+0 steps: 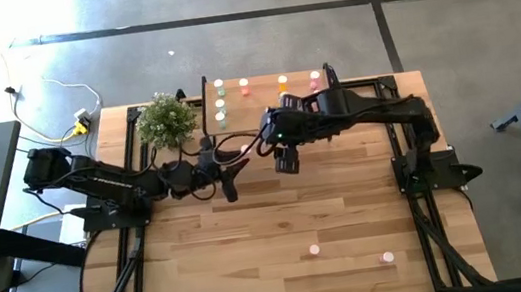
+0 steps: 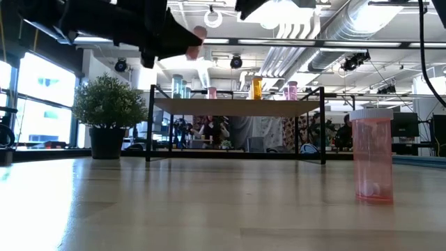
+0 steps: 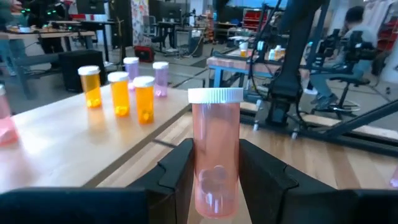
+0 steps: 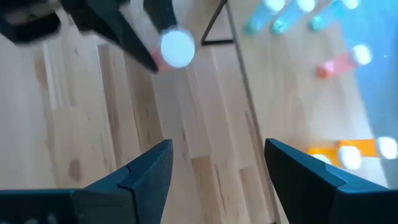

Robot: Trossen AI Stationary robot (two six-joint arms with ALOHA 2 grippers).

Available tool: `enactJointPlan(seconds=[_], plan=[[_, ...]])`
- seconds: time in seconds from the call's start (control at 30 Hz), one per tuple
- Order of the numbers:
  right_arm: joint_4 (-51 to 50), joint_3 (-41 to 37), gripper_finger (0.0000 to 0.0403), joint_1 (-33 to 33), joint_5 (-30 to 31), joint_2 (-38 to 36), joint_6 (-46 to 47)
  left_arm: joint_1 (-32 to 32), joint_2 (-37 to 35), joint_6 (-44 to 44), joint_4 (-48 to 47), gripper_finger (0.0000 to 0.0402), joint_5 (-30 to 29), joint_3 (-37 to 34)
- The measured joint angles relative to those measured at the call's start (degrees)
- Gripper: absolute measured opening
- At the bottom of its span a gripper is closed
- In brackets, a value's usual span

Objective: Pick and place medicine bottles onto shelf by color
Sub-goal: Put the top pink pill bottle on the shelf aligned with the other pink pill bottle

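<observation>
The nearest task item is a pink medicine bottle (image 2: 372, 156): translucent pink wall, pale ribbed cap, small pale contents at its base, standing upright on the slatted table (image 1: 280, 214) near the front edge. A second pink bottle (image 1: 315, 251) stands on the table near it. The held pink bottle (image 3: 216, 149) is of the same type, with a white ribbed cap and small contents visible low inside. The left gripper (image 3: 216, 177) is closed on it, one dark finger pressed against each side of the body, and holds the bottle upright above the table just in front of the shelf (image 1: 263, 89). The right gripper (image 4: 219, 163) has its fingers spread wide with nothing between them; it is raised over the table beside the left gripper, looking down on the held bottle's cap. The shelf, light wood top on thin black legs, stands at the far edge and carries green bottles (image 1: 220, 103), a single pink one (image 1: 245, 87), orange bottles (image 3: 118, 91) and magenta bottles (image 3: 146, 71) in separate groups. A potted plant (image 1: 166, 120) stands just beside the shelf.
</observation>
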Motion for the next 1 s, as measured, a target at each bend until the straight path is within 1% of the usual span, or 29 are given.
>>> enactJointPlan(seconds=[0.1,0.2,0.43,0.6,0.7,0.8,0.9,1.0], plan=[[2.8,-7.8,0.0245,0.2,0.6,-2.1,0.8,0.0,0.0,0.0,0.7,0.0106,-1.6,-1.3],[6.4,-16.3,0.0245,0.3,1.2,-6.0,2.1,0.3,0.0,0.8,1.1,0.0106,-2.8,-1.5],[24.1,-37.3,0.0245,0.1,1.3,-18.4,3.0,2.7,0.8,0.4,5.0,0.0106,-3.5,-1.5],[33.7,-49.5,0.0245,0.2,1.0,-26.1,5.3,4.0,4.7,0.4,11.5,0.0106,-3.6,-1.5],[37.4,-54.9,0.0245,0.2,1.3,-29.4,5.5,4.1,8.5,0.5,16.4,0.0106,-4.6,-1.4],[39.2,-58.8,0.0245,0.2,1.4,-31.7,6.5,3.7,12.6,2.8,23.2,0.0106,-7.7,-1.4],[39.5,-60.7,0.0245,0.2,1.4,-33.3,8.0,3.0,16.3,6.0,29.9,0.0106,-11.0,-1.4],[38.8,-60.9,0.0245,0.2,1.3,-33.7,8.8,2.6,19.9,9.3,36.2,0.0106,-13.9,-1.4]])
